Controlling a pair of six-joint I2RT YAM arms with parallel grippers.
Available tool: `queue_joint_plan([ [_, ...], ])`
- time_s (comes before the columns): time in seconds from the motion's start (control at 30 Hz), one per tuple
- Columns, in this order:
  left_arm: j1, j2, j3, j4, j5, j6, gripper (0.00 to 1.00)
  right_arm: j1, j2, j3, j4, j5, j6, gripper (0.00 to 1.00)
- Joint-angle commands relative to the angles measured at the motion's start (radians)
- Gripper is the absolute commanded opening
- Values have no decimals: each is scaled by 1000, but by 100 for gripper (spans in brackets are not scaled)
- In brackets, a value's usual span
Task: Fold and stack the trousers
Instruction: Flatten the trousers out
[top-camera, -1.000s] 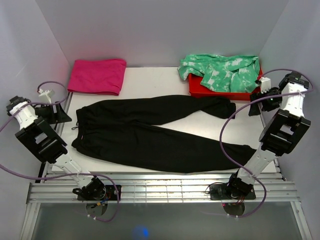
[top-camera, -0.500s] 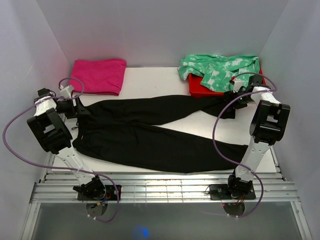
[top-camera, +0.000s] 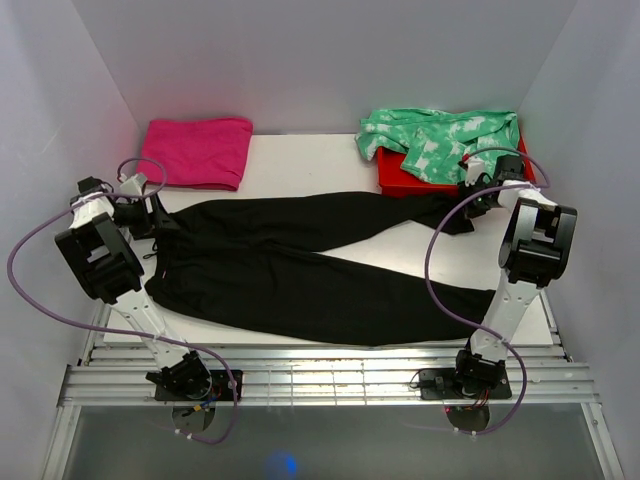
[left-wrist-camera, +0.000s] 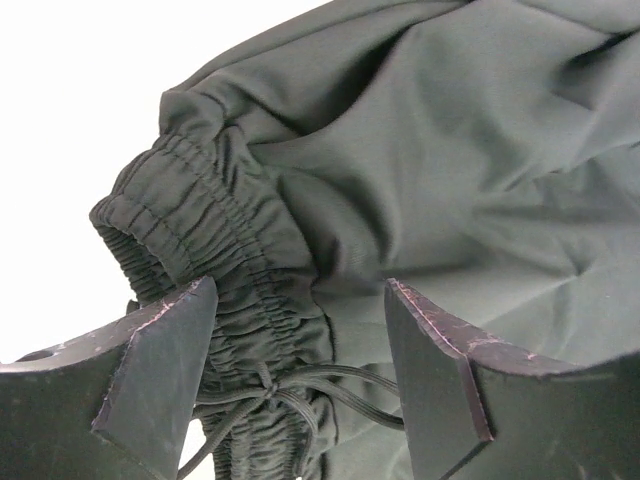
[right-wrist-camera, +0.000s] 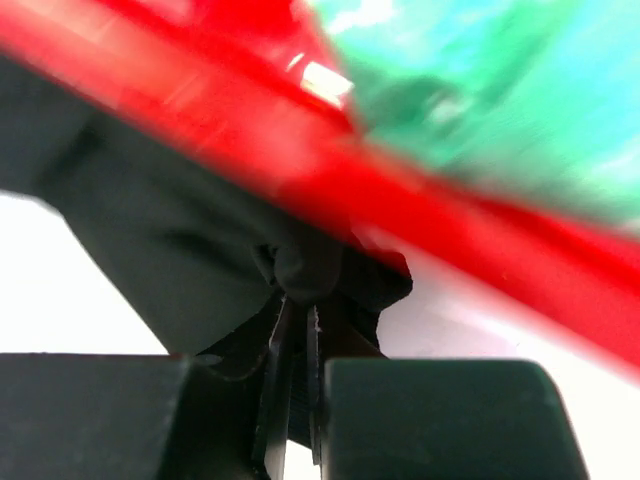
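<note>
**Workpiece position.** The trousers (top-camera: 300, 270) lie flat across the middle of the white table (top-camera: 300, 160), with the waistband (left-wrist-camera: 200, 250) at the left and both legs running right. The upper leg ends at the upper right, just beside the red tray (top-camera: 400, 184). The lower leg slants to the lower right and ends beside the right arm's upright link. A wedge of white table surface shows between the two legs on the right side.

**Left gripper (left-wrist-camera: 300, 300).** The jaws stand wide, with one of the fingers (left-wrist-camera: 160, 345) on each side of the gathered waistband at its upper left corner. The drawstring (left-wrist-camera: 300, 385) loops between them. Nothing is clamped.

**Right gripper (right-wrist-camera: 298, 320).** The jaws are pressed together on a small tuft of black fabric at the cuff end of the upper leg. The right wrist view is blurred. In it the tray's red edge runs diagonally just behind the pinch. The green-and-white tie-dye garment (top-camera: 440, 140) is heaped over the tray.

**Edges and room.**
- The folded pink cloth (top-camera: 195, 152) sits at the upper left, near the waistband corner but apart from it.
- A band of bare table lies between the pink cloth and the tray at top centre.
- The trousers' lower edge lies near the table's near edge, above the aluminium rail (top-camera: 320, 375).
- The enclosure walls (top-camera: 60, 120) stand close outside both arms.
</note>
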Motion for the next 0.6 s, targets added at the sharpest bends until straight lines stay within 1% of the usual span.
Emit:
queue_joint_plan([
  [0.0,-3,-3,38,7,-43,-13,79,-14,-163,-89,20,-47,-152,8],
  [0.07,-3,-6,50,9,-38,-21,80,-26,-228,-135,17,-75,-250,8],
  [0.13,-6,-4,61,9,-23,-29,80,-41,-335,-213,23,-77,-324,8],
  [0.17,-7,-1,73,1,-24,-26,80,-47,-370,-241,31,-75,-397,8],
  [0.2,-12,3,77,-6,-30,-21,80,-53,-442,-269,61,-74,-437,8],
  [0.27,-15,5,74,-17,-60,-12,79,-80,-519,-370,116,-87,-511,8],
  [0.3,-15,5,64,-17,-72,0,76,-96,-602,-408,180,-96,-613,8],
  [0.33,-15,3,58,-17,-89,5,75,-104,-643,-506,228,-101,-667,8],
  [0.37,-15,0,51,-17,-95,10,74,-115,-682,-560,282,-129,-716,8],
  [0.4,-15,-1,38,-13,-100,16,73,-136,-755,-618,342,-149,-822,8],
  [0.43,-15,-6,30,-8,-101,16,73,-146,-786,-745,477,-168,-885,8],
  [0.5,-15,-16,19,1,-98,13,73,-176,-851,-894,653,-227,-1021,8],
  [0.53,-15,-18,16,0,-95,7,73,-182,-852,-963,843,-239,-1135,8],
  [0.57,-15,-18,16,0,-93,5,73,-192,-842,-1062,918,-253,-1198,8],
])
